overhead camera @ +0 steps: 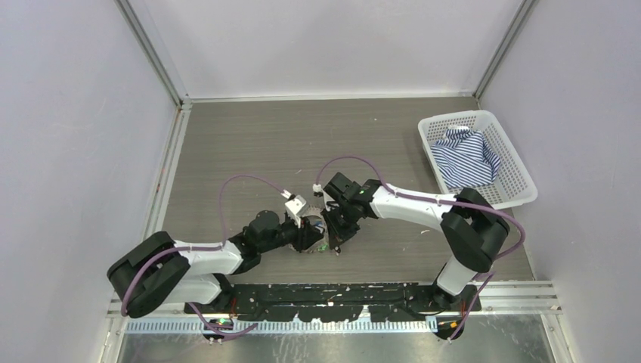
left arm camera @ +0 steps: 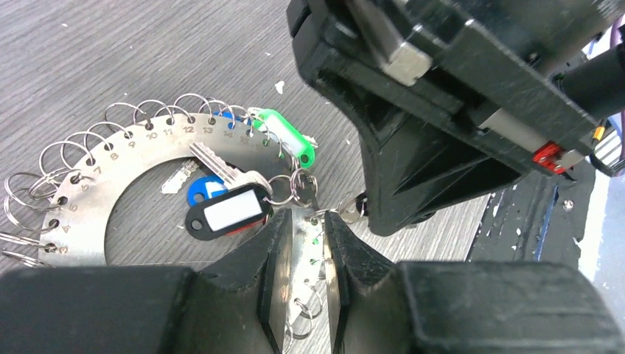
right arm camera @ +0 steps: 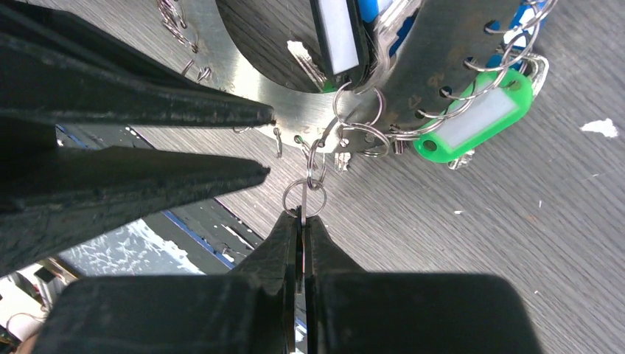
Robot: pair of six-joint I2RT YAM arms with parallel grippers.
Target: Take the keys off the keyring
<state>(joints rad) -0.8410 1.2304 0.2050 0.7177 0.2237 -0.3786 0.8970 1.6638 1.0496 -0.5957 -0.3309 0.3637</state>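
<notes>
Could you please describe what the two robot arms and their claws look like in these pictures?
Both arms have white link shells with bulky black joints, and a purple cable loops along each one. The left claw and right claw are matte black, with wedge-shaped fingers tapering to narrow tips. The right arm's wrist block shows a small green light, a silver metal insert and a red part.

Grey wood-grain table (overhead camera: 249, 144) — pale lilac walls (overhead camera: 68, 113) (metal-framed corners)

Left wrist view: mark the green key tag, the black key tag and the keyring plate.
green key tag (left arm camera: 289, 139), left wrist view, on its white label.
black key tag (left arm camera: 225, 212), left wrist view, on its white label.
keyring (left arm camera: 88, 198), left wrist view, on the flat numbered plate.
</notes>
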